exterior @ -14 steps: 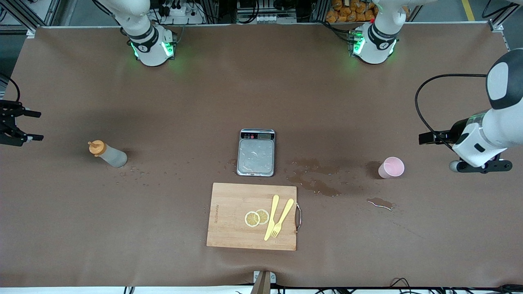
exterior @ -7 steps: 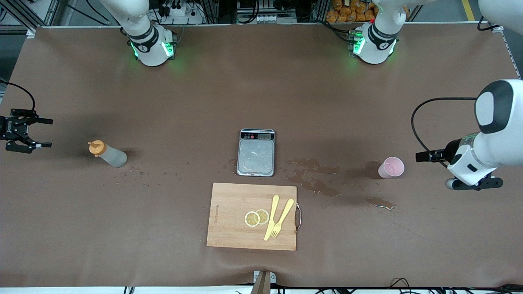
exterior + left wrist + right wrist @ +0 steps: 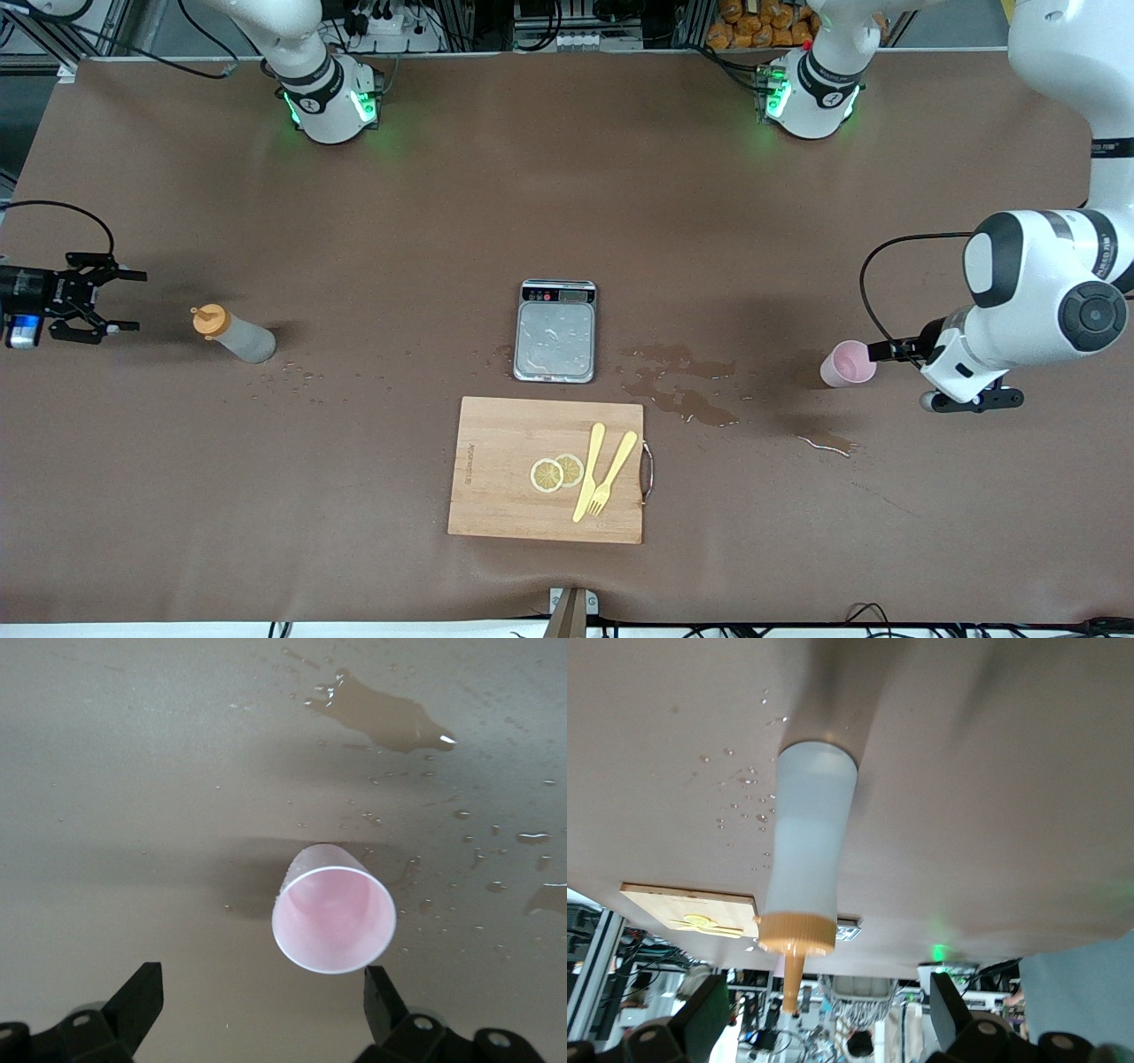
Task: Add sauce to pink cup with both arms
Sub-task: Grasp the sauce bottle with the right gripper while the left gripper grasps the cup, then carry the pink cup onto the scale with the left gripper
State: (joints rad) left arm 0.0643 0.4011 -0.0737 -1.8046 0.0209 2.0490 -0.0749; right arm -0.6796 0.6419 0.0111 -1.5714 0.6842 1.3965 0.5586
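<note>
The sauce bottle (image 3: pixel 232 333), translucent greyish-white with an orange nozzle cap, stands on the brown table toward the right arm's end. My right gripper (image 3: pixel 128 301) is open and empty, still high above the table, short of the bottle with a gap between them; the right wrist view shows the bottle (image 3: pixel 804 859) ahead between the open fingers (image 3: pixel 700 1010). The pink cup (image 3: pixel 848 363) stands upright toward the left arm's end. My left gripper (image 3: pixel 886 350) is open still well above the cup; in the left wrist view the cup (image 3: pixel 334 920) sits just ahead of the open fingers (image 3: pixel 381 997), apart from them.
A steel-plated scale (image 3: pixel 555 331) sits mid-table, with a wooden cutting board (image 3: pixel 547 469) nearer the front camera carrying lemon slices (image 3: pixel 556 472) and a yellow fork and knife (image 3: pixel 605 474). Wet spills (image 3: pixel 682 390) lie between scale and cup, with a puddle (image 3: pixel 826 440) nearer the camera.
Both arms have moved inward: the right gripper toward the sauce bottle, the left gripper toward the pink cup. Bottle and cup have not moved.
</note>
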